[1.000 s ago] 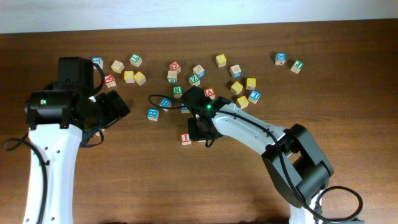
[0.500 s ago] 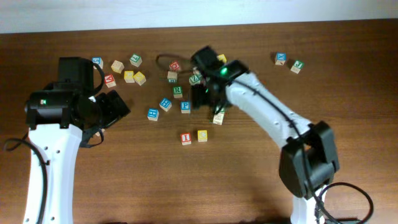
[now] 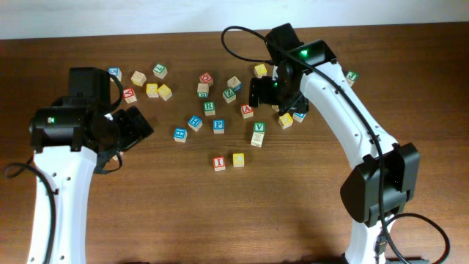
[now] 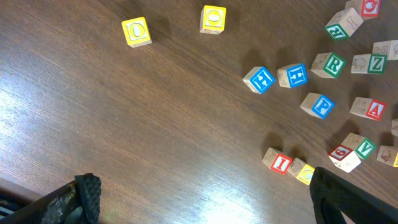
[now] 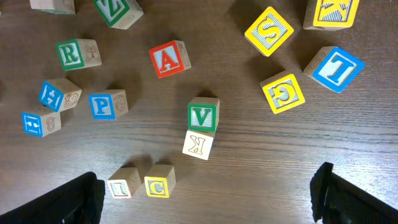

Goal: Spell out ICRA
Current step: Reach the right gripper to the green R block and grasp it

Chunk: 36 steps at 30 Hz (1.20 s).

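The red I cube (image 3: 218,163) and yellow C cube (image 3: 238,159) sit side by side in the middle of the table, also seen as I (image 5: 122,187) and C (image 5: 158,184). Farther back lie the green R cube (image 3: 209,108) and red A cube (image 3: 247,111), R (image 5: 76,54) to the left of A (image 5: 168,58). My right gripper (image 3: 258,92) hovers open and empty above the back cluster, near A. Over bare wood at the left, my left gripper (image 3: 143,125) is also open and empty.
A blue P cube (image 3: 218,125) and a green V cube (image 3: 259,127) lie between the back cluster and the I-C pair. Several other lettered cubes are scattered along the back, among them a yellow S cube (image 5: 268,30). The table's far edge meets a white wall.
My right gripper let go of the C cube beside the I cube, opened wide and swung up and back to the right. The left arm has not moved.
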Tool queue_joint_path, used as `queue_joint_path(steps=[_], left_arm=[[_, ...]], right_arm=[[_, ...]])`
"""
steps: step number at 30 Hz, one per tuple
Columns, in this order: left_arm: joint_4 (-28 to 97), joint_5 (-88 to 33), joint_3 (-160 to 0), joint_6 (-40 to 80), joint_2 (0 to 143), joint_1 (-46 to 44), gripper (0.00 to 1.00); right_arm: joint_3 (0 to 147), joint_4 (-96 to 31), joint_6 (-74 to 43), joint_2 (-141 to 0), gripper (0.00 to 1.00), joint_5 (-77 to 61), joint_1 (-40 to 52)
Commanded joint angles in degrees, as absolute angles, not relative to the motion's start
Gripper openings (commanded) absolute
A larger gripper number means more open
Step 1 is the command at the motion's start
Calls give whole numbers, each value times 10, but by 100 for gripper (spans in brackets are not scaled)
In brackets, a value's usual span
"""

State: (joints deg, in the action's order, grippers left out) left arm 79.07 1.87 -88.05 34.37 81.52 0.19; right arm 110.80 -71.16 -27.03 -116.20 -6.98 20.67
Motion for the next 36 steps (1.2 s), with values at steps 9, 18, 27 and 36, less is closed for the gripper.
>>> queue_joint_path(steps=[9, 18, 27, 36], left_arm=[[790, 17, -882, 351, 806, 4, 99], [790, 17, -883, 351, 806, 4, 99], [790, 17, -883, 351, 806, 4, 99], [790, 17, -883, 351, 806, 4, 99]], right_arm=[[1108, -589, -273, -1158, 98, -112, 252], [1108, -535, -269, -1159, 98, -108, 281], [1108, -484, -253, -1160, 99, -69, 289], [1108, -392, -184, -1267, 99, -70, 302]])
